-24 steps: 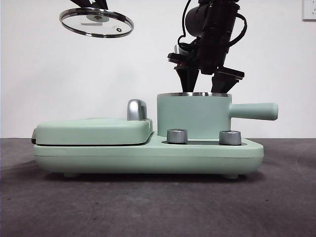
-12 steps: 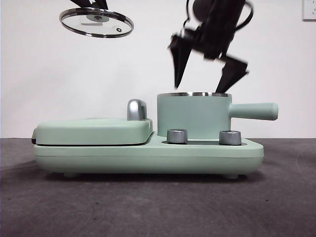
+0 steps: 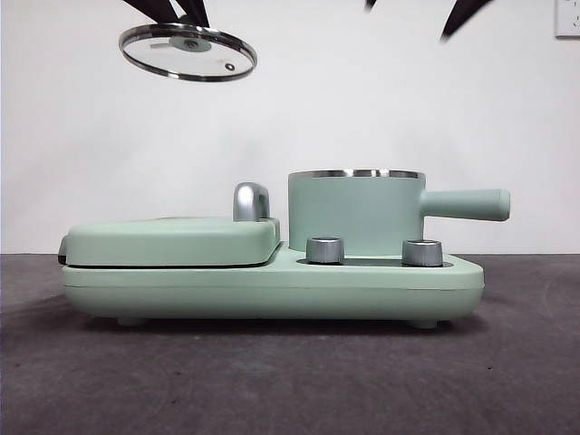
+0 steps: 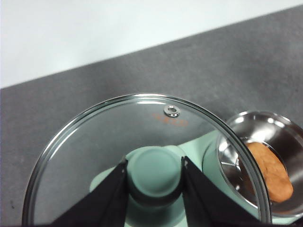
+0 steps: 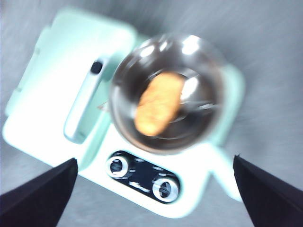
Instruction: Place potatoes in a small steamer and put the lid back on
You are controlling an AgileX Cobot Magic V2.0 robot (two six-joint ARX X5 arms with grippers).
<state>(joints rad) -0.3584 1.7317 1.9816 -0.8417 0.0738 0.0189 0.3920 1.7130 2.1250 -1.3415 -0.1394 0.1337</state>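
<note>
The mint-green small steamer (image 3: 355,213) stands on the right half of the cooker, its side handle pointing right. An orange-brown potato (image 5: 158,102) lies inside it, also visible past the lid's edge in the left wrist view as potato (image 4: 271,170). My left gripper (image 4: 154,177) is shut on the mint-green knob of the clear glass lid (image 3: 188,51), held tilted high above the flat griddle cover, left of the pot. My right gripper (image 5: 154,189) is open and empty, high above the pot; only its black tips (image 3: 462,15) show at the top of the front view.
The flat mint-green griddle cover (image 3: 172,240) with a chrome handle (image 3: 251,201) fills the cooker's left half. Two steel knobs (image 3: 325,250) sit on the front below the pot. Dark grey tabletop (image 3: 290,381) lies in front; a white wall stands behind.
My right gripper has risen from the pot's rim to the top edge of the picture, jaws spread. The lid has shifted slightly right and down.
</note>
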